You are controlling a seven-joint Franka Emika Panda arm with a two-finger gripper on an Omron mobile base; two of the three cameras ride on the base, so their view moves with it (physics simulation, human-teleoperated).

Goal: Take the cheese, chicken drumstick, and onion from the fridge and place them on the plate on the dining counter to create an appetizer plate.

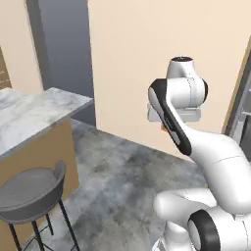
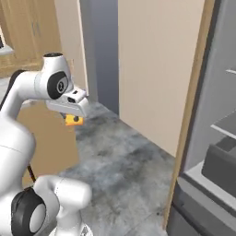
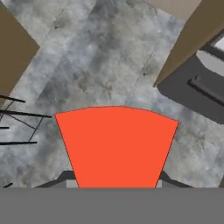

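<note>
My gripper (image 2: 73, 118) hangs over the floor, shut on the cheese (image 2: 73, 120), an orange-yellow wedge under the hand. In the hand view the cheese (image 3: 116, 146) turns its broad reddish rind side to the camera, held between the fingertips (image 3: 65, 180). In the left base view just a sliver of the cheese (image 1: 163, 126) peeks from behind my forearm. The dining counter (image 1: 29, 112) lies to the left, its marbled top bare where it shows. The fridge (image 2: 216, 138) stands open on the right, with light shelves and a grey drawer. The plate, chicken drumstick and onion are out of view.
A grey round stool (image 1: 29, 193) stands at the dining counter's tan base, and its thin legs (image 3: 17, 113) cross the left of the hand view. A tan panel (image 2: 191, 115) edges the fridge opening. The lower fridge drawer (image 3: 205, 92) with its bar handle is nearby. Grey floor (image 2: 120, 166) stretches between.
</note>
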